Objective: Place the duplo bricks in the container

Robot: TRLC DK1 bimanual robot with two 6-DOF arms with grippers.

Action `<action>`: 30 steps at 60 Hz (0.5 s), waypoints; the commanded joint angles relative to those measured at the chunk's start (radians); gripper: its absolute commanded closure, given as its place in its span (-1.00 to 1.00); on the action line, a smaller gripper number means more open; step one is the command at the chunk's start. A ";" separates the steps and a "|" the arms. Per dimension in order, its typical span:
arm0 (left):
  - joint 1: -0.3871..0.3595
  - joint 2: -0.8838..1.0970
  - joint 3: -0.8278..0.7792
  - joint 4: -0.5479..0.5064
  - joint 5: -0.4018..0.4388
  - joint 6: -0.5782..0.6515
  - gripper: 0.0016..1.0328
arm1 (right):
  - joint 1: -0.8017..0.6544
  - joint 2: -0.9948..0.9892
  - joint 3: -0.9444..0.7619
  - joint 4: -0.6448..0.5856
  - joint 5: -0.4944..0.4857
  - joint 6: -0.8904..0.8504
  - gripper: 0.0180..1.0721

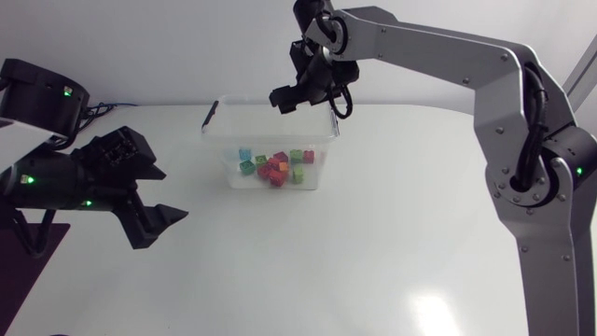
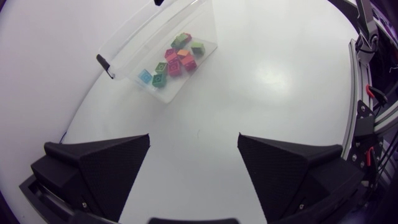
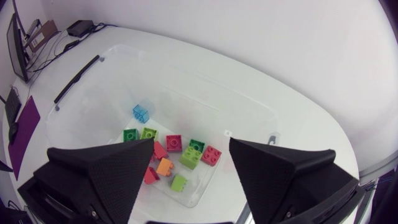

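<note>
A clear plastic container (image 1: 224, 140) stands at the middle back of the table. Several duplo bricks (image 1: 275, 168) lie on its floor: green, red, pink, orange and one light blue. My right gripper (image 1: 303, 91) hangs above the container's back rim, open, with nothing between its fingers. Under it in the right wrist view lie the bricks (image 3: 174, 146), inside the container (image 3: 249, 99), below the open right gripper (image 3: 191, 168). My left gripper (image 1: 157, 227) is open and empty over bare table at the left. Well ahead of the left gripper (image 2: 194, 162) is the container (image 2: 124, 46) with the bricks (image 2: 174, 62).
A black latch (image 1: 212, 112) sits on the container's left rim. A dark purple mat (image 1: 28, 271) lies at the table's front left edge. A black cable (image 1: 98, 110) runs along the back left.
</note>
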 commanded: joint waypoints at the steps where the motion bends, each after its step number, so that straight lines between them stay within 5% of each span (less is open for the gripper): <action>1: 0.028 -0.021 -0.032 0.008 -0.004 0.028 -0.91 | -0.015 -0.022 0.012 -0.011 0.009 -0.006 -0.91; 30: 0.177 -0.131 -0.069 0.085 0.001 -0.030 -0.92 | -0.093 -0.585 -0.656 0.259 0.099 -0.032 -0.91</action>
